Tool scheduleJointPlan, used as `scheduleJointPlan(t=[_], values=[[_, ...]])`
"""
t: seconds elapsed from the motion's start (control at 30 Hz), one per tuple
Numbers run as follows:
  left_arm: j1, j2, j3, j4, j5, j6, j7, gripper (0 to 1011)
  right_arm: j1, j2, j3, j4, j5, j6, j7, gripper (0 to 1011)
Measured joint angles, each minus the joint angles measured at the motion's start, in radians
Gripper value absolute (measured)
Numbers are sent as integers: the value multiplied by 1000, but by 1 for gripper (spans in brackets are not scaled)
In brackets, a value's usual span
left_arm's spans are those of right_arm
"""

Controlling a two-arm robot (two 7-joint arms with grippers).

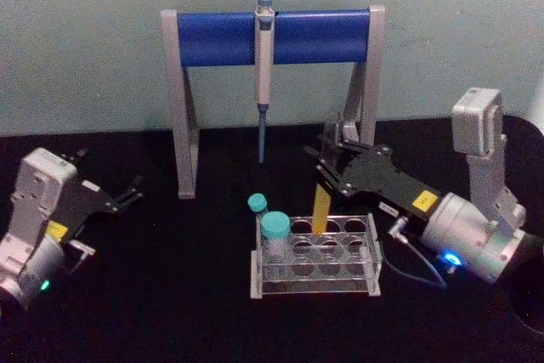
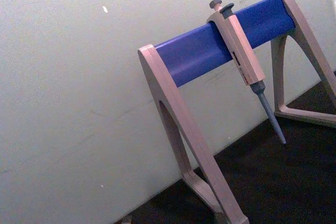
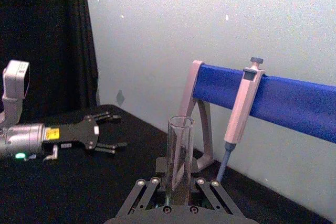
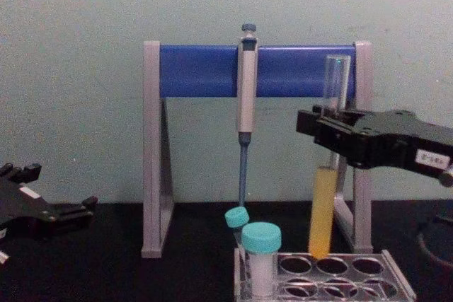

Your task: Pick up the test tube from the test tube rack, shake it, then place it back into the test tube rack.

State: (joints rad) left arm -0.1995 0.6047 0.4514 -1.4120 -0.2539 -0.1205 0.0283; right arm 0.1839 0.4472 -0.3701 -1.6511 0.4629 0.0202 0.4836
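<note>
The right pincer is clenched on the test tube around mid-height. Bare glass rises above the fingers, and the yellow liquid hangs below them, nearly upright. Directly beneath the pincer is the test tube rack, with the tube's tip level with a back-row hole. I cannot tell whether this is lift-out or re-seating. The left pincer rests released, well off to its left.

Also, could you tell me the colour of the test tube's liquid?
Yellow-orange in the test tube; chest view shows it best.
</note>
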Motion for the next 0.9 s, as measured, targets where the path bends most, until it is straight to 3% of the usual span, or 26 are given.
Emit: scheduleJointPlan(t=[0.23,0.4,0.9], values=[[0,0,0,0,0,0,0,1010,64,-40,-26,85,5,-38,4,229],[0,0,0,0,0,0,0,1010,90,-56,-26,131,-15,-53,-26,229],[0,0,0,0,0,0,0,1010,83,-62,4,141,-44,-51,-65,229]])
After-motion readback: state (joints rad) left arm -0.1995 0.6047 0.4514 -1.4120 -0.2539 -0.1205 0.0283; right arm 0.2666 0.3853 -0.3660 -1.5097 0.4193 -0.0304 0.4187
